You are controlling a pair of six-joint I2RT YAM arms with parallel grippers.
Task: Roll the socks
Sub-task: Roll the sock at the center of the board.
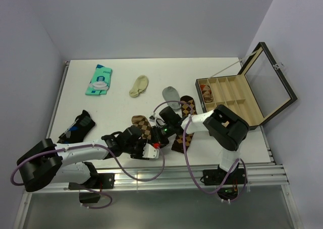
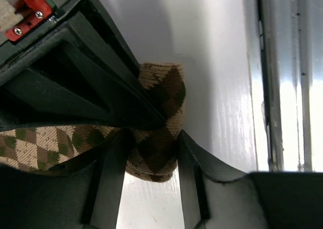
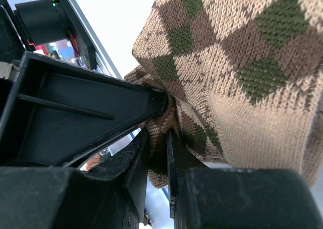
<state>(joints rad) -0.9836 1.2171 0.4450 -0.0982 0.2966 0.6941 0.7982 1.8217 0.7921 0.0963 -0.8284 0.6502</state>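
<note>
The socks (image 1: pixel 184 125) are long, brown and tan with an argyle pattern, and lie at the table's front middle; one end shows at the left (image 1: pixel 142 125). Both grippers meet on them near the front edge. My left gripper (image 1: pixel 154 145) comes from the left. In the left wrist view its jaws (image 2: pixel 151 137) press both sides of a rolled end of the socks (image 2: pixel 162 95). My right gripper (image 1: pixel 162 133) reaches in from the right. Its jaws (image 3: pixel 157 137) are pinched shut on a fold of the socks (image 3: pixel 242 62).
An open wooden box (image 1: pixel 228 95) with compartments and a raised glass lid stands at the right. A grey sock (image 1: pixel 171 94), a cream sock (image 1: pixel 139 86), a teal packaged pair (image 1: pixel 99 80) and a dark blue-black sock (image 1: pixel 76 127) lie around. The metal front rail (image 2: pixel 287 88) runs close by.
</note>
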